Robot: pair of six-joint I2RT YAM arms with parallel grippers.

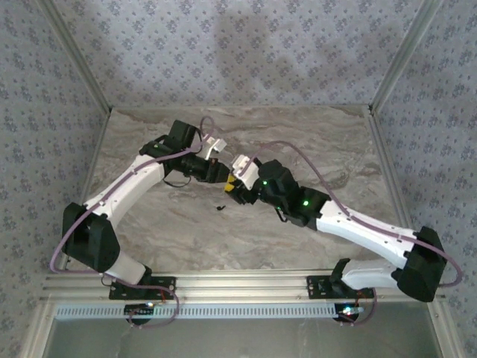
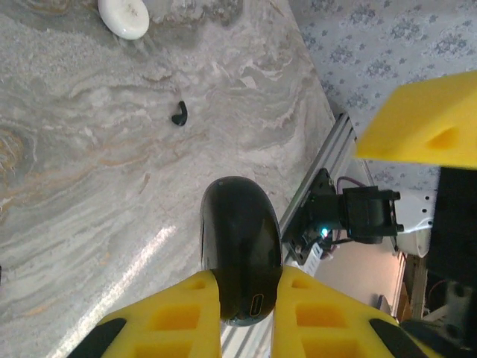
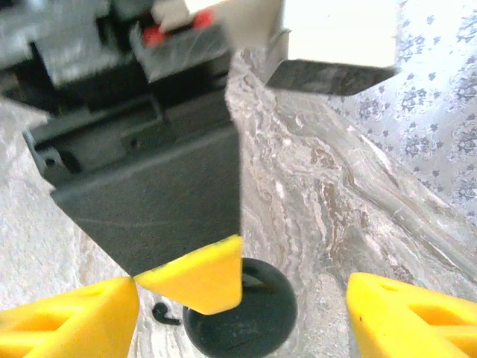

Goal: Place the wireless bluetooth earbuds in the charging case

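A grey-and-tan marbled desk (image 1: 313,142) is spreading under both arms, its veins swirling in long bands and catching a streak of light in the left wrist view. Pale blue-grey flowered wallpaper (image 1: 261,52) is covering the walls behind and to both sides, and slanting metal posts (image 1: 402,52) are framing the corners. A ribbed aluminium rail (image 1: 246,287) is running along the near edge, carrying the two arm bases.

Near the middle of the desk, the left hand (image 2: 242,298) is gripping the black, rounded charging case (image 2: 238,246) between its yellow fingers, closed firmly on its sides. The right hand (image 3: 238,321) is standing open, its yellow fingers spread wide on either side of the case (image 3: 261,313) and not touching it. The case is hanging well above the marble.

One black earbud (image 2: 179,114) is lying loose on the bare desk near the case, and it is showing as a dark speck just in front of the two hands from above (image 1: 221,207). A white disc (image 2: 124,15) is sitting farther off, beyond the earbud.
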